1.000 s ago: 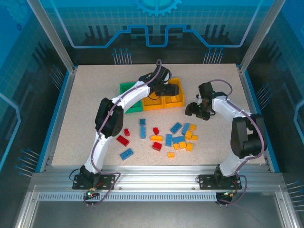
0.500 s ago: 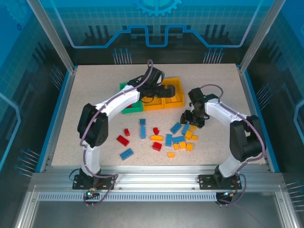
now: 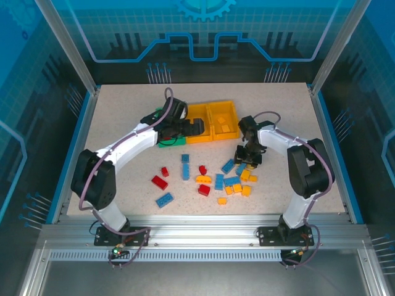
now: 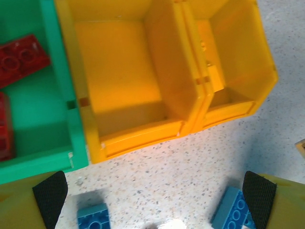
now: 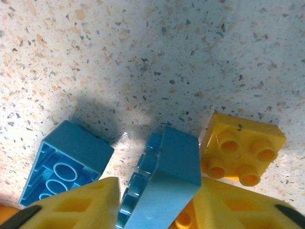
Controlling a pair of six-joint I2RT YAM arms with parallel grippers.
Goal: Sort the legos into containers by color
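Legos (image 3: 219,180) lie loose across the lower middle of the top view, red, blue and yellow-orange ones mixed, with the right gripper (image 3: 249,155) set down at the upper right edge of the cluster. In the right wrist view one light-blue brick (image 5: 167,162) stands tipped on its long edge at bottom centre, directly between the two yellow fingers (image 5: 81,205), which are closing on it from either side, so the right gripper is not yet clamped on it. Just to its left an upturned blue brick (image 5: 69,160) lies on the speckled table (image 5: 143,57), and just to its right sits a yellow four-stud brick (image 5: 243,152), close to or touching the tipped one. The containers stand above the cluster: a green bin (image 4: 57,86) at the left with red bricks (image 4: 19,57) inside, a yellow-orange middle bin (image 4: 119,71) joined to it, and a second yellow-orange bin (image 4: 238,52) at the right. The left gripper (image 3: 194,127) hovers at the near side of the green and middle bins. Its black-padded fingertips (image 4: 50,191) sit spread wide at the bottom corners of the left wrist view, holding nothing. Two blue bricks (image 4: 93,217) lie on the table between them, apart from both pads.
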